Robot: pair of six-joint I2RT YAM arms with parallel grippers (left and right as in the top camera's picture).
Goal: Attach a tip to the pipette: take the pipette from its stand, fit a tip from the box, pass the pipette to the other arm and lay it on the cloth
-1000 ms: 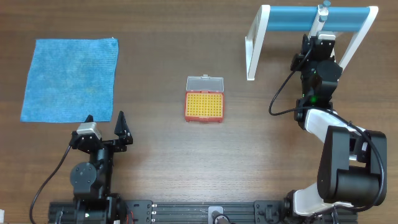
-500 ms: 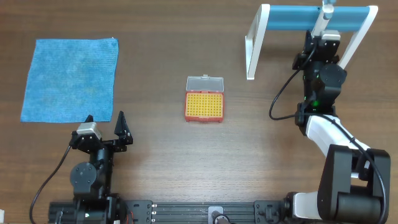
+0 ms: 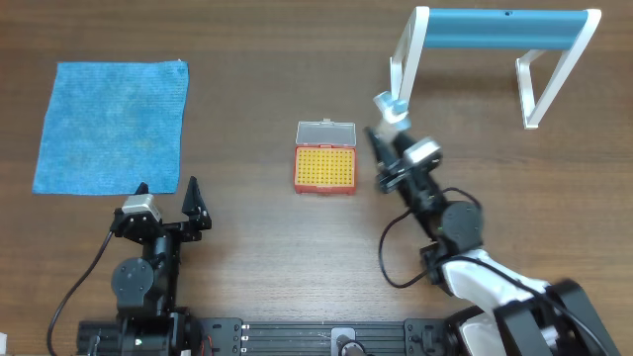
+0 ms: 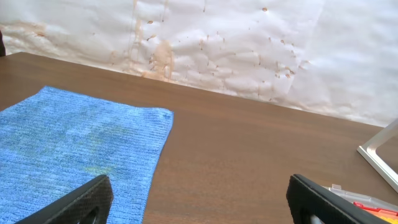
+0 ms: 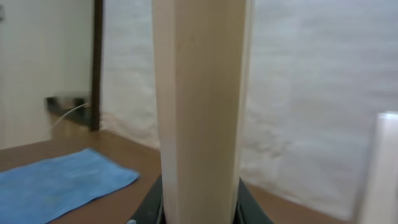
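So, pipette [image 3: 388,107] already off stand [image 3: 504,30]; am holding it clamped in right gripper [image 3: 399,164], hovering just beside tip box [image 3: 324,168], mid-desk. Tip fitting, handover, cloth [image 3: 114,129] remaining. Left gripper [image 3: 166,188] sitting spread apart, front-left.

Left arm sitting folded at near left, gripper [image 3: 166,188] gaping wide. Right arm leaning toward centre, gripper [image 3: 391,153] clamping pipette [image 3: 388,107].

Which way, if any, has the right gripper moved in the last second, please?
Yes: the right gripper left the blue stand, carrying the pipette, toward the tip box.
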